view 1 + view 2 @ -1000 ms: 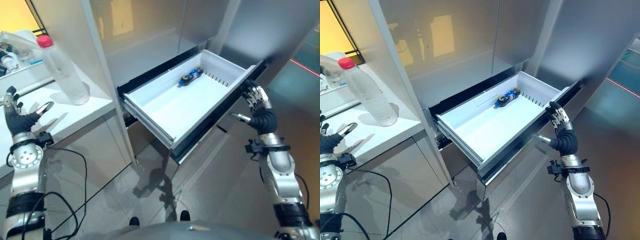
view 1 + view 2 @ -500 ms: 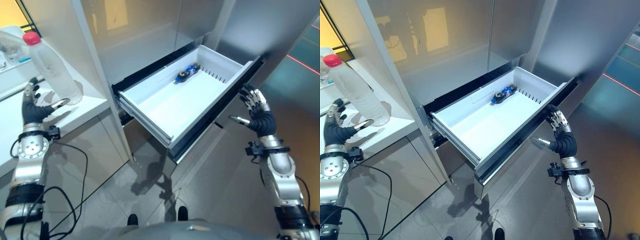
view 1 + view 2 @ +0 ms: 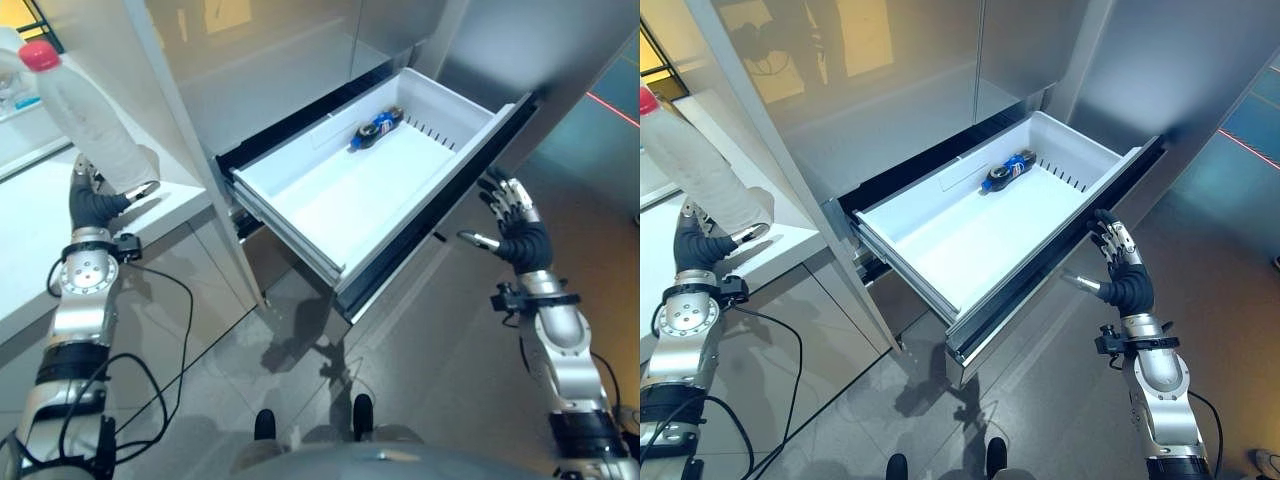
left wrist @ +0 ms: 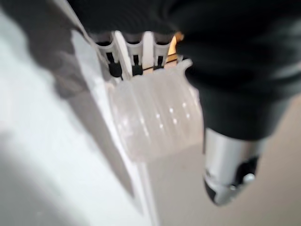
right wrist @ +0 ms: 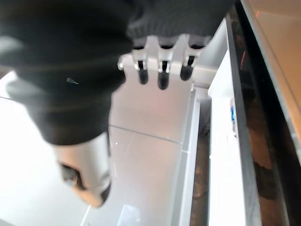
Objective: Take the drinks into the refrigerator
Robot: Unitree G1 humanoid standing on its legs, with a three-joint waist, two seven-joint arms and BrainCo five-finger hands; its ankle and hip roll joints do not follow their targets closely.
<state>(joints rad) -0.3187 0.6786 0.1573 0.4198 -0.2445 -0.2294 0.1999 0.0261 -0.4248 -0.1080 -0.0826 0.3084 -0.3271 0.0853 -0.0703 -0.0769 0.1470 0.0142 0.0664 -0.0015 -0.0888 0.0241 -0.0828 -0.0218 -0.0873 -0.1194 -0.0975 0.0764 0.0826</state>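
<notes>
The left hand [image 3: 92, 203] has moved up to the big clear bottle [image 3: 82, 115] since a moment ago, and now it is right at the bottom part of it. The right hand [image 3: 515, 225] has stayed near the front of the drawer [image 3: 300, 215], just off it and not touching.

The two head views show the whole scene: the white counter [image 3: 40, 250] on the robot's left, the grey fridge [image 3: 940, 70] in the middle, and the white drawer pulled out wide. The left wrist view shows something the head views do not show well. The ribbed side of the clear bottle sits right between the fingers [image 4: 134, 59] and the thumb [image 4: 230, 174]. The fingers reach along one side and the thumb is on the other side, with the bottle in the gap. They are not squeezing it yet. The right wrist view shows the right hand's fingers [image 5: 162, 70] straight and a little spread, holding nothing, with the drawer edge past them.

There are two drinks. One is the big clear bottle with a red cap [image 3: 40, 55], standing up on the counter. The other is a small dark bottle with a blue label [image 3: 377, 128], lying on its side at the back of the drawer. There is one drawer, and it is open.
</notes>
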